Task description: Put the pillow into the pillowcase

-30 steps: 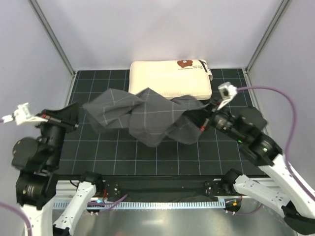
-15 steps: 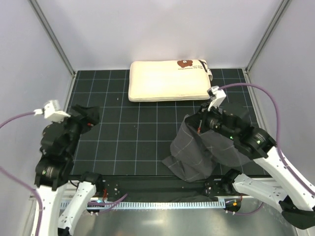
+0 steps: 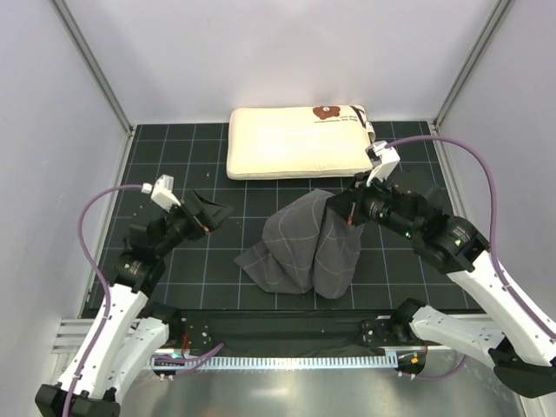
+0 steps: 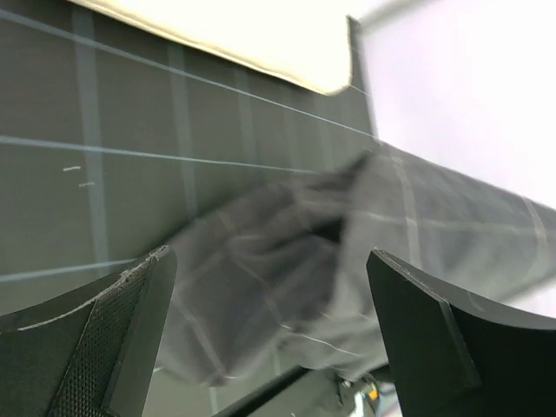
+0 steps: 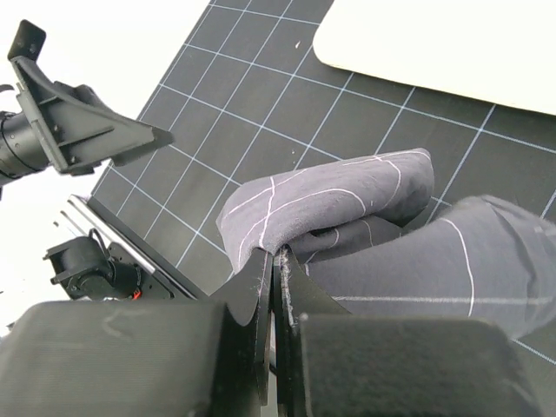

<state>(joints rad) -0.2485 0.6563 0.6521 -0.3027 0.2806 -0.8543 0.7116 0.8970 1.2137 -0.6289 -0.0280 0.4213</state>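
Observation:
The cream pillow lies flat at the back of the mat, with its bear print near the far right edge. The dark grey checked pillowcase hangs bunched from my right gripper, its lower end resting on the mat. In the right wrist view that gripper is shut on a fold of the pillowcase, with the pillow beyond it. My left gripper is open and holds nothing, left of the case and apart from it. Its wrist view shows the pillowcase beyond the spread gripper.
A black mat with a white grid covers the table. White walls and slanted metal posts close in the left, right and back. A metal rail with the arm bases runs along the near edge.
My left gripper let go of the pillowcase, opened wide and swung in toward the middle. The case, earlier stretched between both arms, now hangs from the right gripper alone.

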